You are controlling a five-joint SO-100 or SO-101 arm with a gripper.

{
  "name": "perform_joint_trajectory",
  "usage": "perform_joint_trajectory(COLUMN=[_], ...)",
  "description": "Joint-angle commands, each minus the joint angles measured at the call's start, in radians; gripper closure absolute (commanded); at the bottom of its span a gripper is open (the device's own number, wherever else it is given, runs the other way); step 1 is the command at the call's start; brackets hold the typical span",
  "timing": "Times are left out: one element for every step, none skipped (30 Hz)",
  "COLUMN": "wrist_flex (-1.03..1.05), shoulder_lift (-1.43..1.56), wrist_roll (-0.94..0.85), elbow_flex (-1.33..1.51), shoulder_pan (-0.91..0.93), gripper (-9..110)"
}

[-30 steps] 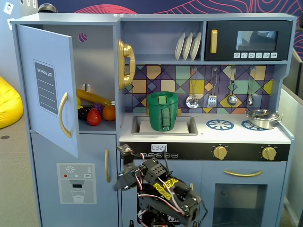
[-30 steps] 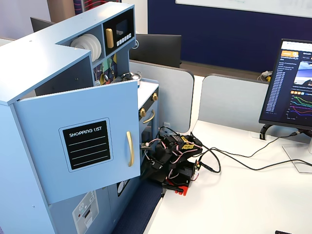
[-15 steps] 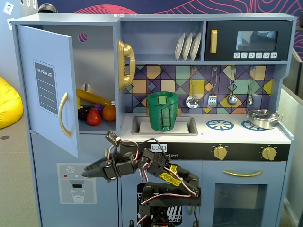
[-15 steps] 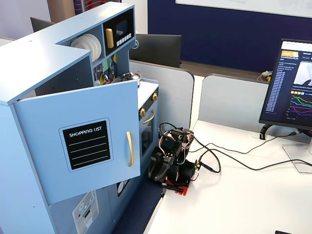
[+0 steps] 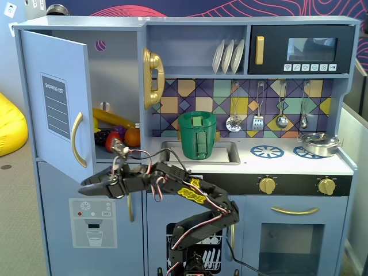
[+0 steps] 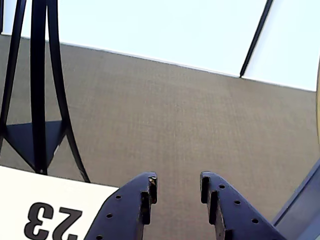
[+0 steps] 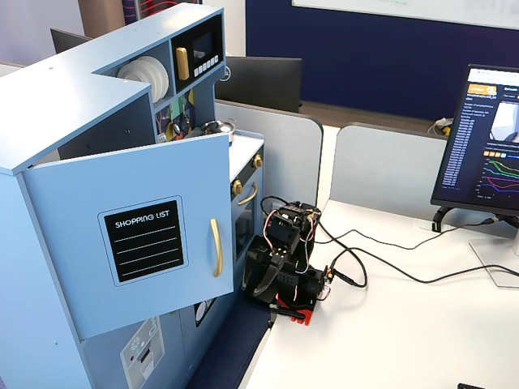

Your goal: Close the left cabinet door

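– Office desks surround the toy kitchen; where's the left cabinet door (image 5: pixel 57 100)?
– Swung wide open. The tool (image 5: pixel 86 182), jaws narrowly parted and empty, sits below it and might pass underneath.

The left cabinet door (image 5: pixel 57 115) is a flat light-blue panel, standing upright and swung wide open from its hinge at the cabinet's upper left corner in both fixed views. Its outer face carries a black "SHOPPING LIST" chalkboard panel (image 7: pixel 146 239) with white ruled lines, and beside that a curved vertical gold handle (image 7: pixel 216 247) near the free edge.
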Motion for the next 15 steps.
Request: perform_joint_trajectory(wrist_flex=[-0.034, -0.035, -0.035, -0.035, -0.035, -0.035, -0.035, -0.034, -0.029, -0.023, -0.015, -0.009, 0.003, 0.009, 0.011], shoulder_lift=[-0.071, -0.081, -0.089, -0.097, -0.101, -0.104, -0.106, -0.106, -0.103, -0.1, -0.097, -0.094, -0.094, -0.094, -0.094], wrist_roll=[-0.02, -0.02, -0.018, -0.018, -0.017, -0.014, -0.011, -0.009, -0.008, -0.005, -0.005, -0.005, -0.005, -0.006, -0.006], elbow_flex=[-0.14, -0.149, -0.158, -0.167, -0.175, -0.181, -0.186, -0.189, -0.189, -0.19, -0.192, -0.192, -0.193, -0.193, -0.195], shoulder_pan=[0.043, 0.055, 0.069, 0.083, 0.095, 0.11, 0.124, 0.141, 0.158, 0.175, 0.193, 0.215, 0.242, 0.273, 0.301], gripper=[102, 102, 102, 102, 102, 102, 102, 102, 102, 102, 102, 102, 102, 102, 102])
